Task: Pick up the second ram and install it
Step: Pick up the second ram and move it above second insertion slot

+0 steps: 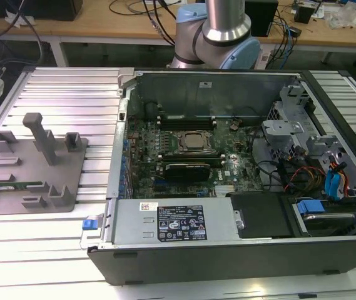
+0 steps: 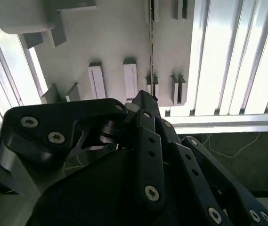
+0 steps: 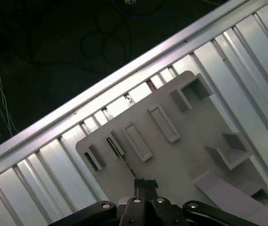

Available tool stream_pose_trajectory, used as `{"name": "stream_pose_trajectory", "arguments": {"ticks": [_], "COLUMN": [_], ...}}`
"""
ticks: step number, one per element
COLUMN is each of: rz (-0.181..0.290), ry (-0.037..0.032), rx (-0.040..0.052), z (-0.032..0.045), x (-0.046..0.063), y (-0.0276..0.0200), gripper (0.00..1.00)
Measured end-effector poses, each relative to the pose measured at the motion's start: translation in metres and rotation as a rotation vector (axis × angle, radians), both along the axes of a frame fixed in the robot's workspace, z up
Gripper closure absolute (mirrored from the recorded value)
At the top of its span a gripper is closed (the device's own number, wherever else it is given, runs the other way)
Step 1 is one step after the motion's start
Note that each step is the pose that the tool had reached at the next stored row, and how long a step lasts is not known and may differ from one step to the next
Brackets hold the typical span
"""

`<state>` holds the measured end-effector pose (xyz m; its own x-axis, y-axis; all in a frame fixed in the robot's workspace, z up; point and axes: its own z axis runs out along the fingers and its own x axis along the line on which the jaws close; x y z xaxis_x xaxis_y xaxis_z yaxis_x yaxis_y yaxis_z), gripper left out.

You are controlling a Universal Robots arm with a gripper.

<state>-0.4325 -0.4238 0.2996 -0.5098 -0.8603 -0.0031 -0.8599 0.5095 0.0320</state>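
Second wrist view shows you the second ram (image 2: 151, 47) standing on edge in the grey fixture plate (image 2: 110, 33), straight ahead of the gripper (image 2: 143, 100), whose jaws are closed together on nothing. Raised slot blocks (image 2: 130, 77) flank the stick. Ribbed aluminium table (image 2: 228, 56) carries the plate, with dark floor (image 2: 247, 155) alongside. The open computer case (image 1: 228, 253) sits well away.
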Motion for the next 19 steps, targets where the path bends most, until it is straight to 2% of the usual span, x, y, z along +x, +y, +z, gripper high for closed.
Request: {"name": "stream_pose_trajectory", "arguments": {"ticks": [1,3,11,13,15,16,17,19], "rz": [0.020,0.106,0.276,0.337,0.377,0.448,0.493,0.496], "ry": [0.0001,0.0001,0.0000,0.0000,0.0001,0.0001,0.0003,0.0003], "rx": [0.0000,0.0000,-0.0001,-0.0001,-0.0002,-0.0003,-0.0006,-0.0007], "z": [-0.0005,-0.0028,-0.0070,-0.0089,-0.0102,-0.0126,-0.0136,-0.0136], "x": [0.000,0.000,0.000,0.000,0.000,0.000,0.000,0.000], "y": [0.0000,0.0000,0.0000,0.0000,0.0000,0.0000,0.0000,0.0000], "gripper": [0.92,0.92,0.92,0.92,0.92,0.92,0.92,0.92]}}
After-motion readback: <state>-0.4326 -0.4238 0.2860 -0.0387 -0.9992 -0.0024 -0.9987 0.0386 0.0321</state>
